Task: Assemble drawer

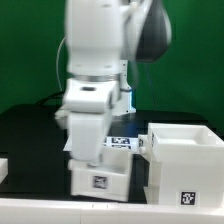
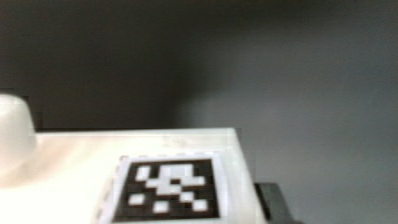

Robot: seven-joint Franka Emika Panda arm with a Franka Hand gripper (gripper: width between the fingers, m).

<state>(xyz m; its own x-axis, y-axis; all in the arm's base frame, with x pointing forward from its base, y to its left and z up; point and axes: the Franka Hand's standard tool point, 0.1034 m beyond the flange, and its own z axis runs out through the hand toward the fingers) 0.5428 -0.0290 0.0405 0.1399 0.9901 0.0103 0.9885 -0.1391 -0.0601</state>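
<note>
In the exterior view the drawer (image 1: 98, 180) is a small white box with a marker tag on its front, low in the middle of the black table. My gripper (image 1: 95, 152) hangs right over it; its fingers are hidden by the hand and the box. The large white housing (image 1: 185, 160) stands just to the exterior view's right, open side up, with a tag low on its front. In the wrist view a white surface with a marker tag (image 2: 173, 187) fills the near part, and one dark finger (image 2: 270, 205) sits against its edge. The other finger is hidden.
A second marker tag (image 1: 122, 142) shows on a white face between the arm and the housing. A small white piece (image 1: 3, 168) lies at the exterior view's left edge. A rounded white shape (image 2: 11, 135) shows in the wrist view.
</note>
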